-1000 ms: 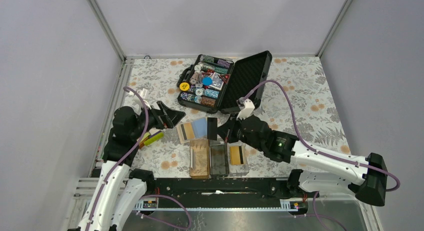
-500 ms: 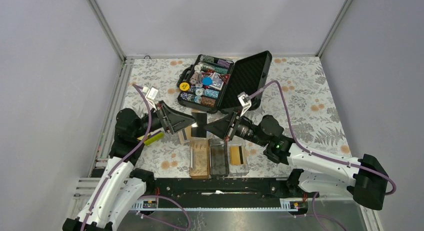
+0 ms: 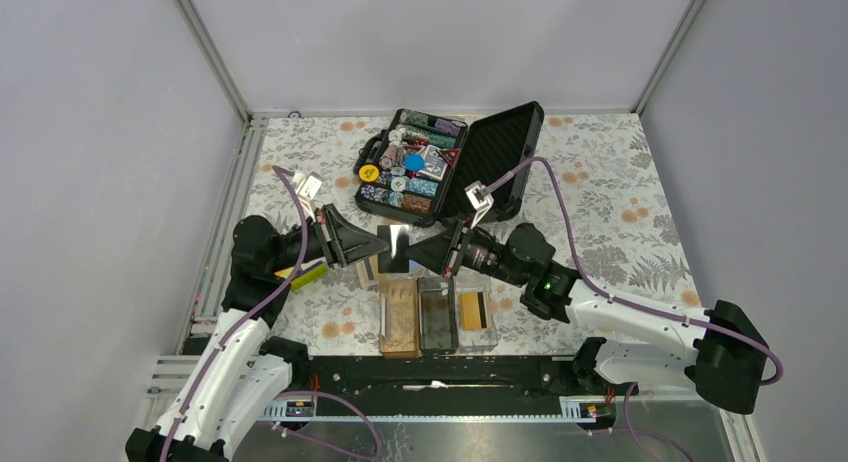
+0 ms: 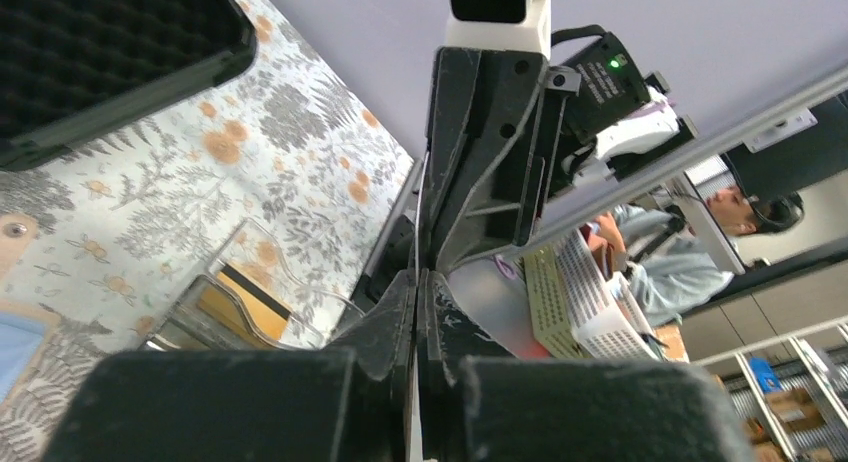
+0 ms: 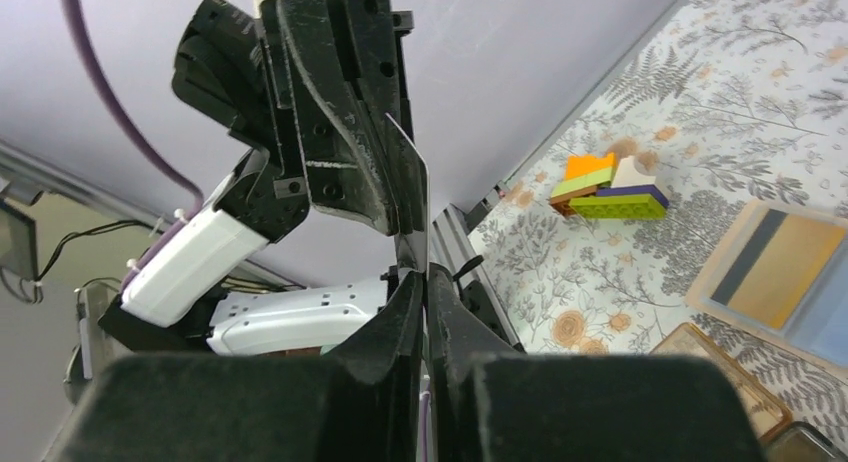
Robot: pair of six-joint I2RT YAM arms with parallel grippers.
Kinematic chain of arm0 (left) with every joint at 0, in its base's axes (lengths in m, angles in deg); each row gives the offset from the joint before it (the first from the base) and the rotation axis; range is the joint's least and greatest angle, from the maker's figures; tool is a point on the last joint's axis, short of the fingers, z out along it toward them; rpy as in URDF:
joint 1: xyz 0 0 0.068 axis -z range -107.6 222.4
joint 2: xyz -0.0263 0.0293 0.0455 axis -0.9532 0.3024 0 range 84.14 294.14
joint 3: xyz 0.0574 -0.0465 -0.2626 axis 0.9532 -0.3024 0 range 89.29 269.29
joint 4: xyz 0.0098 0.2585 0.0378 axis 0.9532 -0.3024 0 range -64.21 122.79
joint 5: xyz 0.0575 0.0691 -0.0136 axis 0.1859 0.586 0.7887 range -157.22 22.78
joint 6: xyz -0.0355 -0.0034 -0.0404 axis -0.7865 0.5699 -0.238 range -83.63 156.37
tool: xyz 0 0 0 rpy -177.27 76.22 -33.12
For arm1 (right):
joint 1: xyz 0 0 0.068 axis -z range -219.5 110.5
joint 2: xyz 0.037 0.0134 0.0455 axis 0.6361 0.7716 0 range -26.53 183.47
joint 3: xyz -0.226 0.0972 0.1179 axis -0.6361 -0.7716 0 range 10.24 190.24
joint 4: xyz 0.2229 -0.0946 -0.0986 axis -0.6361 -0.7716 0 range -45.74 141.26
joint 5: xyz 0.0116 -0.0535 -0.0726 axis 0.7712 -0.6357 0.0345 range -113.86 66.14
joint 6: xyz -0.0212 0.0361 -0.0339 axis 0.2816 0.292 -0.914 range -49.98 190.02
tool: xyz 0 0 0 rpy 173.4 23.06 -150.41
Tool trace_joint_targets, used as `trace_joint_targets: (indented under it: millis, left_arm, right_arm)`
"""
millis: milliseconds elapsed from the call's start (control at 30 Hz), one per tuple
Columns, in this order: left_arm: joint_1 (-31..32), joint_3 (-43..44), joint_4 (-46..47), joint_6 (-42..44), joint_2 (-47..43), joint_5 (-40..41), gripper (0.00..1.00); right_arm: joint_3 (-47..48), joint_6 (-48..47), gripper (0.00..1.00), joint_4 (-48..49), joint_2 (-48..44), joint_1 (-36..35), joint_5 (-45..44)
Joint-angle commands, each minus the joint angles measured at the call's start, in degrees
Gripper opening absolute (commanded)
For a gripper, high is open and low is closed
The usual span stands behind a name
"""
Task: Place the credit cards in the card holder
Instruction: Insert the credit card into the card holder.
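Note:
A credit card [image 3: 397, 248], dark with glare from above, is held roughly flat over the table between both grippers. My left gripper [image 3: 385, 244] is shut on its left end and my right gripper [image 3: 413, 253] on its right end. Each wrist view shows the card as a thin edge [image 4: 420, 197] [image 5: 416, 177] running from my own shut jaws [image 4: 417, 277] [image 5: 425, 274] into the opposite gripper. The card holder [image 3: 437, 322] lies just below, and a gold card [image 3: 474, 309] lies in its clear right compartment. Another gold card [image 5: 775, 267] with a black stripe lies on the table.
An open black chip case [image 3: 440, 162] stands behind the grippers. A small stack of toy bricks [image 3: 300, 275] [image 5: 610, 187] lies beside the left arm. A blue card [image 5: 830, 327] lies by the gold one. The metal rail [image 3: 430, 370] runs along the near edge.
My right gripper has lifted the card and turned towards the left arm. My left gripper has swung in from the left and shut on the card's other end.

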Motion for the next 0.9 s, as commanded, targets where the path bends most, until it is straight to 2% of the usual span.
trace_joint_targets:
  millis: [0, 100, 200, 300, 433, 633, 867]
  left_arm:
    - [0.4, 0.2, -1.5, 3.6, 0.5, 0.8, 0.00]
    - [0.3, 2.5, -13.1, 10.1, 2.8, 12.0, 0.00]
    - [-0.5, 3.9, -22.2, 12.2, 7.4, 24.1, 0.00]
    - [-1.3, 3.0, -25.1, 10.5, 12.5, 31.9, 0.00]
    - [-1.8, -2.6, -16.3, 5.6, 15.2, 33.8, 0.00]
    - [-2.2, -5.7, -13.3, 5.8, 16.2, 41.5, 0.00]
    - [-3.6, -7.9, -8.6, 5.5, 21.2, 41.2, 0.00]
  right_arm:
    - [7.1, -4.2, 0.19, -12.0, 1.5, 2.2, -5.1]
    - [12.0, -8.4, 0.48, -24.2, 3.4, 4.4, -8.9]
    - [15.6, -10.5, 0.62, -33.6, 6.3, 8.0, -10.5]
    - [18.3, -12.0, 0.69, -39.6, 10.0, 11.3, -10.4]
    - [21.2, -15.4, 0.72, -46.0, 15.1, 11.9, -13.0]
    - [23.3, -18.2, 0.66, -48.2, 20.7, 11.9, -11.8]
    - [25.3, -18.6, 0.61, -48.4, 28.8, 11.9, -11.7]
